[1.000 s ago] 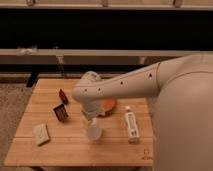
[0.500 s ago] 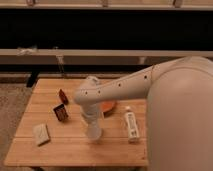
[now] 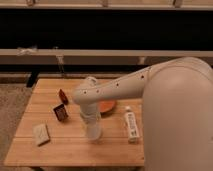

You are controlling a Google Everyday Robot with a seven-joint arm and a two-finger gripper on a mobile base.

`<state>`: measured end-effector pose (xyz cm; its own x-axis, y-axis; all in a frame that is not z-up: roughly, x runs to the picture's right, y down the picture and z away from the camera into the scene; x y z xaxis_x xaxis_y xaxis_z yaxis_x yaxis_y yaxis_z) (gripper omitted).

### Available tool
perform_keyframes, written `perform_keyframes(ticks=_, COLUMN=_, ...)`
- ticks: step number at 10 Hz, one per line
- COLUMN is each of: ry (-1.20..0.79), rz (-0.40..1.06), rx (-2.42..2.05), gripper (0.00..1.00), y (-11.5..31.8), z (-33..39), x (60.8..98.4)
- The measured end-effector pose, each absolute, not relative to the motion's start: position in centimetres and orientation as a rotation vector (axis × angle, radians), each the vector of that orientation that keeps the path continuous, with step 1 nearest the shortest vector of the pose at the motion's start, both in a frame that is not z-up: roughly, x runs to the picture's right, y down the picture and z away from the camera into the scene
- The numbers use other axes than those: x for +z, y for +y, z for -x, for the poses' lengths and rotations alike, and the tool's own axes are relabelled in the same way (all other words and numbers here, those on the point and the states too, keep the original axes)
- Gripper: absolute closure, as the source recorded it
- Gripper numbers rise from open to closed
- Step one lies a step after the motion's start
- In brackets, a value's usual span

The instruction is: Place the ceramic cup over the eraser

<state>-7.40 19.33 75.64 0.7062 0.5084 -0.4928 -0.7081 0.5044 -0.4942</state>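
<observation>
Table: a light wooden slatted table point(image 3: 70, 150) fills the lower part of the view, with every object below resting on or above it.
Pale block: a pale beige rectangular block point(image 3: 41, 134) lies flat near the front left corner, turned at a slight angle, well apart from the other things.
Eraser: the small dark brown-black squarish eraser point(image 3: 60, 112) with a reddish-orange face sits left of centre. It is uncovered, and bare wood shows between it and the cup.
Dark red item: a small dark red item point(image 3: 63, 96) stands just behind the eraser, towards the back of the table.
Gripper: the robot's gripper point(image 3: 90, 119) points straight down near the middle of the table, directly over the top of the cup. It is only a little open, and whether it has hold of the cup cannot be told.
Cup: the plain white tall ceramic cup point(image 3: 93, 132) is upright beneath the gripper, to the right of the eraser and a little nearer the front edge, low at the tabletop.
Orange dish: a flat round orange dish point(image 3: 107, 106) lies behind the cup, partly hidden by the arm.
Bottle: a white bottle with a label point(image 3: 131, 125) lies on its side right of the cup.
Arm: the bulky white robot arm point(image 3: 150, 85) reaches in from the right.
</observation>
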Motion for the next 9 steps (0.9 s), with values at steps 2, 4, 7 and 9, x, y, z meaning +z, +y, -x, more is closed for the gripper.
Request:
perform_keyframes(ticks=2, ry=0.302, rz=0.733, rx=0.747, gripper=1.0, y=19.3, z=7.4, x=75.6)
perform_keyframes(ticks=4, ry=0.297, rz=0.726, rx=0.721, gripper=1.0, y=18.2, z=8.0, x=74.9)
perform_keyframes(ticks=7, ry=0.27, rz=0.728, rx=0.662, gripper=1.0, y=14.0, z=9.4, x=71.4)
perform_keyframes(ticks=9, ry=0.244, rz=0.724, rx=0.615, gripper=1.0, y=11.4, z=10.8, x=69.2)
